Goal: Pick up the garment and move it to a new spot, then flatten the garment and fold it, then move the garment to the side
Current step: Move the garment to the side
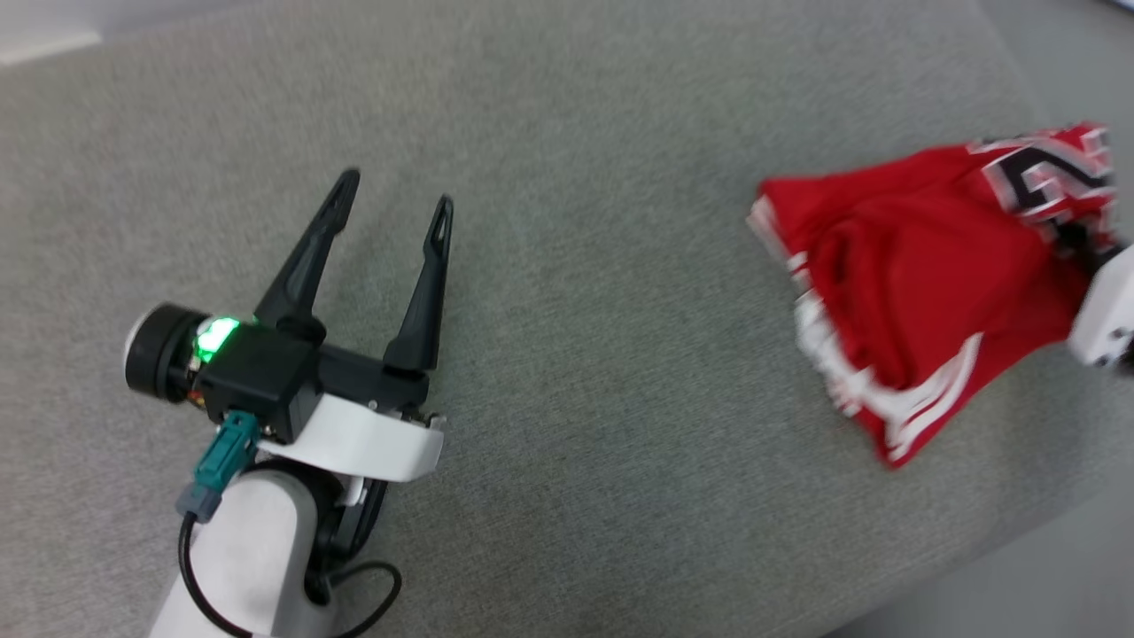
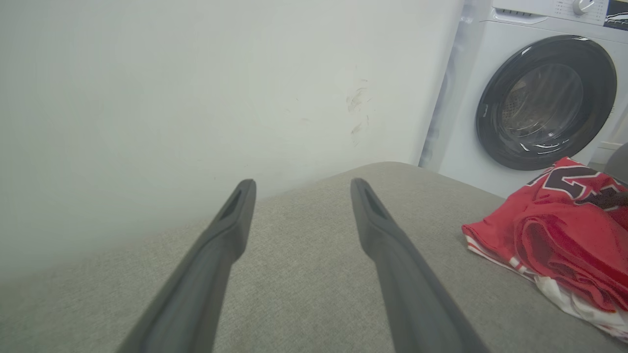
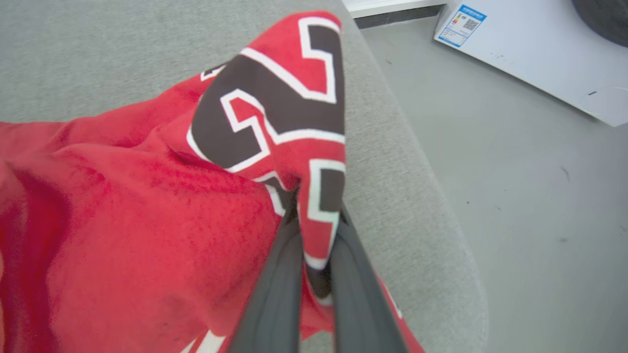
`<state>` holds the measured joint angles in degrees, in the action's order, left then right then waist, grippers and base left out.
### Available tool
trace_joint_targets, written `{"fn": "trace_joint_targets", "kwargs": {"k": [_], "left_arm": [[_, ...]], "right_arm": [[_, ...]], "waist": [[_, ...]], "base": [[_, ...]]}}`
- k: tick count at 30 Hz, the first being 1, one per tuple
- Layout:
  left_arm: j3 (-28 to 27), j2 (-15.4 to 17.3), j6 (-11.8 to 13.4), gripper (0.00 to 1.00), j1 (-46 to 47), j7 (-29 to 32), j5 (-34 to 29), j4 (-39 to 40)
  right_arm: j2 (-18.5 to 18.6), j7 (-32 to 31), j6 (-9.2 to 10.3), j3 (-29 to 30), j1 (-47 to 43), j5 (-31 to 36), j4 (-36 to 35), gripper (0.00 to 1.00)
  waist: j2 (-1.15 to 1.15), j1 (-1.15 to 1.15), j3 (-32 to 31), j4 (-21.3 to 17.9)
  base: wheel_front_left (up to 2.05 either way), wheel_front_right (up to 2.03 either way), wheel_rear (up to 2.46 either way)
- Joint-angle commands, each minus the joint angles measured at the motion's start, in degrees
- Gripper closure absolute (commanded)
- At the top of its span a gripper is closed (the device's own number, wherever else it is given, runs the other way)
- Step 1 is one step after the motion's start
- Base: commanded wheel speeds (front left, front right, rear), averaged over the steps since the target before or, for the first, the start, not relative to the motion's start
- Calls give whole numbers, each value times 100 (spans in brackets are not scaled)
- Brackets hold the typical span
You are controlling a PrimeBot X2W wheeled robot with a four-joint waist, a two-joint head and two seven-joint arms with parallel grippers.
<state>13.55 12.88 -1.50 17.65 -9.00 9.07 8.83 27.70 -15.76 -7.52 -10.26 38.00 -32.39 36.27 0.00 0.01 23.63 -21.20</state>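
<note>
1. The garment (image 1: 921, 292), a red shirt with white trim and black numbers, sits bunched on the right end of the grey padded bench (image 1: 567, 372), close to its right edge.
2. The right end effector (image 3: 316, 220) has its fingers (image 3: 274, 294) pinched together on a fold of the printed number panel. In the right wrist view the cloth rises out between them and droops over the tips.
3. The shirt tents up toward that pinch point. From there the body trails left and toward the near edge, with the striped trim lying lowest on the bench.
4. Its long axis in the head view is a diagonal, from the near-left hem up to the held corner at the far right.
5. The left end effector (image 1: 396, 190) stands spread wide and holds nothing. It hovers over bare bench, fingers pointing to the far side.
6. Key relation: the shirt lies well apart to the right of the left end effector, with open bench between them. The right arm is the nearer one and has the grip.
7. Judgement: this is the pick-and-move step, with flattening and folding not yet begun. Carrying the shirt leftward along the bench would bring the loose hem within the left arm's reach.
8. Risk: the pinch takes in one fold only, so the cloth may slip or drag.
9. Surroundings: a washing machine (image 2: 539, 98) stands beyond the bench's right end, against a pale wall (image 2: 196, 98).
</note>
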Motion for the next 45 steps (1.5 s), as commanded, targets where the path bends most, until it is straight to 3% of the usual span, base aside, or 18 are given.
{"fn": "trace_joint_targets", "kwargs": {"k": [1, 8, 15, 17, 18, 25, 30, 37, 45], "left_arm": [[27, 54, -47, 0, 202, 31, -61, 68], [228, 83, -181, 0, 677, 108, -156, 163], [275, 179, -209, 0, 868, 148, -211, 142], [264, 205, -188, 0, 851, 147, -209, 141], [260, 208, -179, 0, 829, 143, -197, 142], [236, 183, -97, 0, 587, 55, -83, 26], [228, 77, -7, 0, 320, -140, 53, -202], [198, -152, 116, 0, -186, -401, 320, -623], [150, -277, 243, 0, -783, -516, 529, -905]], "right_arm": [[130, 147, 6, 177, 253, 139, 147, 100], [574, 611, 6, 974, 799, 786, 892, 100], [343, 1127, 5, 1415, 1055, 1194, 1437, 98], [281, 1274, 5, 1547, 1073, 1331, 1641, 18], [236, 1349, 6, 1631, 1084, 1392, 1757, 0], [254, 2055, 6, 2343, 1166, 2245, 2343, 0], [93, 2593, 6, 2760, 884, 2686, 2267, 0], [-339, 2885, 6, 3054, 70, 2957, 1642, 0], [-1054, 2770, 6, 2982, -1117, 2957, 404, 0]], "waist": [[0, -1, 648, 114], [0, -1, 1156, 406], [0, -1, 1397, 575], [0, -1, 1391, 605], [0, -1, 1380, 618], [0, -1, 1055, 670], [0, -1, 525, 780], [0, -1, -424, 995], [0, -1, -1091, 1243]], "base": [[0, 0, 0], [0, 0, 0], [0, 0, 0], [0, 0, 0], [0, 0, 0], [0, 0, 0], [0, 0, 0], [0, 0, 0], [0, 0, 0]]}}
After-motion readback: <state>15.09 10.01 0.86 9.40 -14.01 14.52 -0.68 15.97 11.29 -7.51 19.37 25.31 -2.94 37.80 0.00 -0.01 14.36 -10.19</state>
